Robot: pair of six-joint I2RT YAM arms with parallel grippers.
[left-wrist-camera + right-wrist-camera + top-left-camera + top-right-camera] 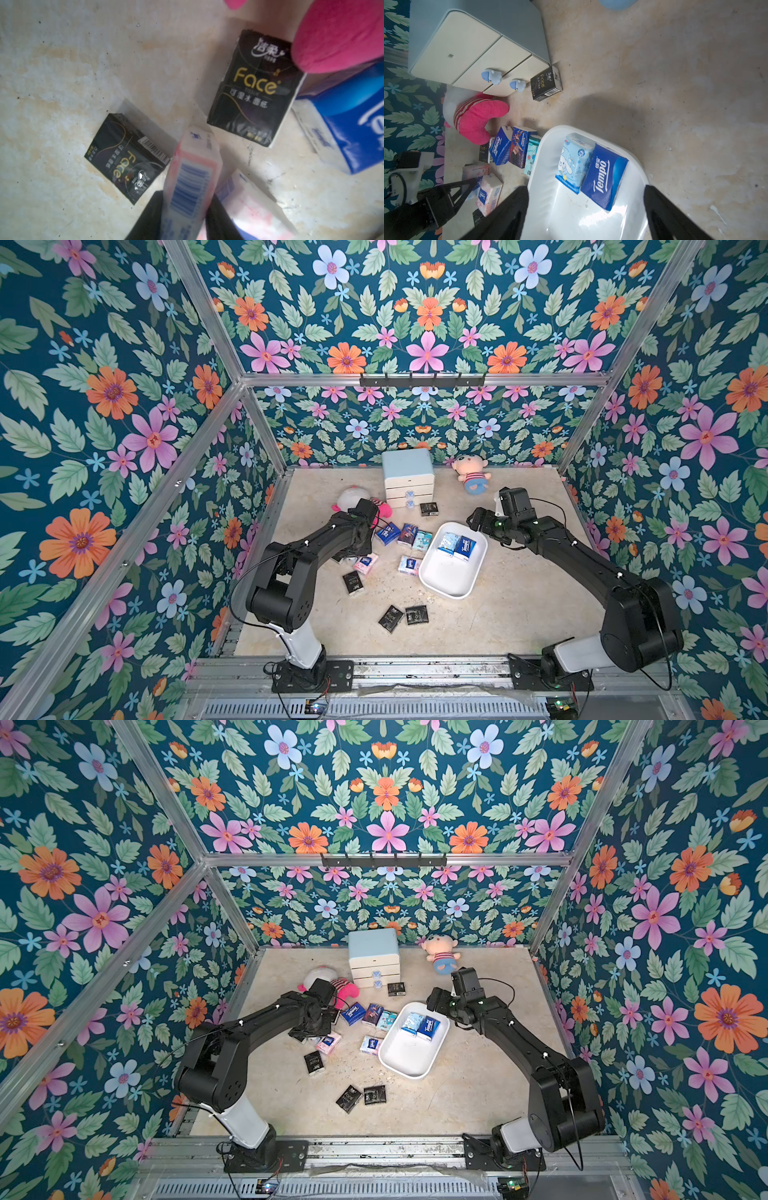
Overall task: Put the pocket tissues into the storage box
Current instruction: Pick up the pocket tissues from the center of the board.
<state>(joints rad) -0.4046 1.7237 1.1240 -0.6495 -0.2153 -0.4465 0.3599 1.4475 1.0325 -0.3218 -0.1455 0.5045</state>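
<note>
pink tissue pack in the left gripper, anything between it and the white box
Only packets lying flat: a second pink packet and a white packet beside the storage box. Lifted over them, the held pink pack meets nothing visible.

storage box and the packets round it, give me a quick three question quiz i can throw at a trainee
1. How many pocket tissues lie inside the storage box?
2. True or false: the right end effector is gripping a packet.
3. What colour is the packet between the fingers of the left end effector? A black, B pink, C dark blue.

Key
1. Two, side by side at one end.
2. False: it is open and empty.
3. B, the pink packet.
</note>
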